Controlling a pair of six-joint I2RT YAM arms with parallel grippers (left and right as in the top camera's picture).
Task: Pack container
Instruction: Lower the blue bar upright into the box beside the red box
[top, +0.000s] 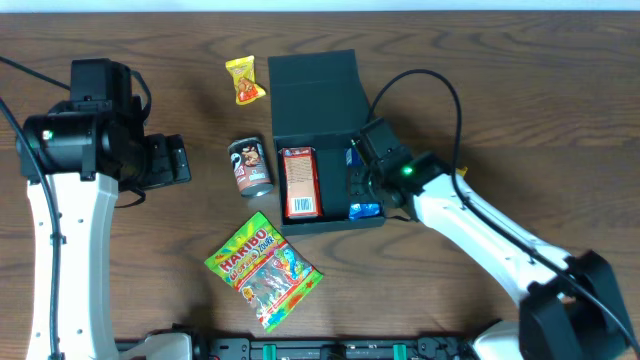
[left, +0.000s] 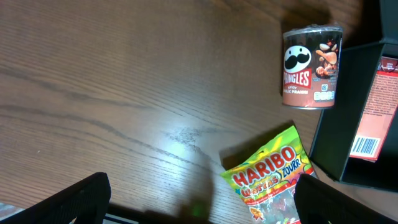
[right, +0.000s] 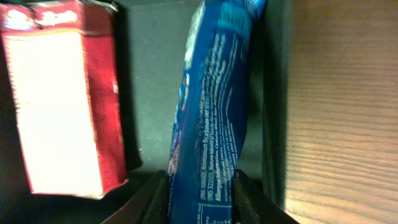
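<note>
The dark green container stands open at mid-table with its flap lid folded back. A red printed carton lies in its left half. My right gripper reaches into the right half and is closing on a blue snack packet. In the right wrist view the fingers are closing on the blue packet upright against the container's right wall, beside the red carton. My left gripper is open and empty, left of the container; its jaws are over bare table.
A small Pringles can lies just left of the container, also in the left wrist view. A Haribo bag lies in front of it. A yellow snack pouch lies left of the lid.
</note>
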